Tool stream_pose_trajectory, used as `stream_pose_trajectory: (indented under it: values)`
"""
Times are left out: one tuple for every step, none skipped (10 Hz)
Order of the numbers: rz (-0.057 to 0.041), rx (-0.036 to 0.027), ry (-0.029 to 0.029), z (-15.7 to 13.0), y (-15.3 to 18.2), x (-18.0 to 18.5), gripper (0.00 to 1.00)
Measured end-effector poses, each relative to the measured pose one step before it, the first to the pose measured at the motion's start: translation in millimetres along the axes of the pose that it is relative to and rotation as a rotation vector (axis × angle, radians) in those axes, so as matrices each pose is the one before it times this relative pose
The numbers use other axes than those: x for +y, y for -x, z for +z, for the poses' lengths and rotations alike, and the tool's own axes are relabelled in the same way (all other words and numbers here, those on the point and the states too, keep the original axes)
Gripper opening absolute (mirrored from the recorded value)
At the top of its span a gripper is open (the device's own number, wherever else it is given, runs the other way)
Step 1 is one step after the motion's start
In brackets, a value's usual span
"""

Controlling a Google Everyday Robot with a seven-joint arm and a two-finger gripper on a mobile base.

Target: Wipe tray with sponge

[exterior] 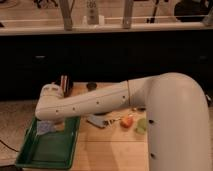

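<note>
The large green tray (pixel 50 150) lies at the table's front left corner. The light-blue sponge (pixel 45 126) sits in the tray's far left part. My white arm reaches from the right across the table, and its wrist ends right over the sponge. My gripper (pixel 49 119) points down at the sponge under the wrist and is mostly hidden by it. I cannot tell whether it holds the sponge.
On the wooden table (pixel 110 150), right of the tray, lie a blue-grey angular piece (pixel 97 121), an orange item (pixel 126 122) and a green item (pixel 141 125). A dark round object (pixel 91 86) and a dark upright item (pixel 65 83) stand at the back.
</note>
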Motion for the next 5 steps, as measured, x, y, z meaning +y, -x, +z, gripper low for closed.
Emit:
stream_pose_trajectory:
  values:
    - [-0.00507,-0.00167,-0.00184,2.04,1.01,-0.73,0.01]
    - [-0.00834,-0.00398,-0.00108,2.44,2.54,-0.42,0.01]
    - [-0.00974,-0.00536,-0.00041,2.70,3.76,-0.12,0.01]
    - [-0.00402,-0.00254,-0.00104,2.40,0.88,-0.34,0.01]
    - [-0.00539,-0.00380,-0.00020,3.38,2.35,-0.03,0.01]
